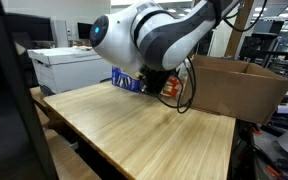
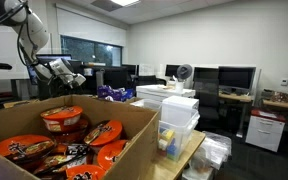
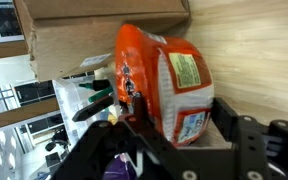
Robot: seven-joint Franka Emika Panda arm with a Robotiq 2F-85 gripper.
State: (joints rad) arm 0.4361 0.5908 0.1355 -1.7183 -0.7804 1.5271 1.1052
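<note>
The orange noodle bowl (image 3: 166, 82) sits tipped on its side in the tool (image 3: 179, 118), whose jaws press against its two flanks and grasp it. The printed label faces the wrist camera. In an exterior view the noodle bowl (image 1: 170, 89) hangs low at the far edge of the table (image 1: 134, 128), just beside the cardboard box (image 1: 234, 85). Whether it touches the wood I cannot tell.

The cardboard box stands open at the table's far corner. In an exterior view its wall (image 2: 134, 132) encloses more of the same goods. One orange bowl (image 2: 62, 120) stands upright near the middle, and other orange bowls (image 2: 39, 152) lie heaped around it, overlapping one another.

A blue bag (image 1: 129, 82) lies at the far edge of the table on the other side of the tool, close to it. Past the box, a stack of clear plastic drawers (image 2: 179, 112) stands on the table.
</note>
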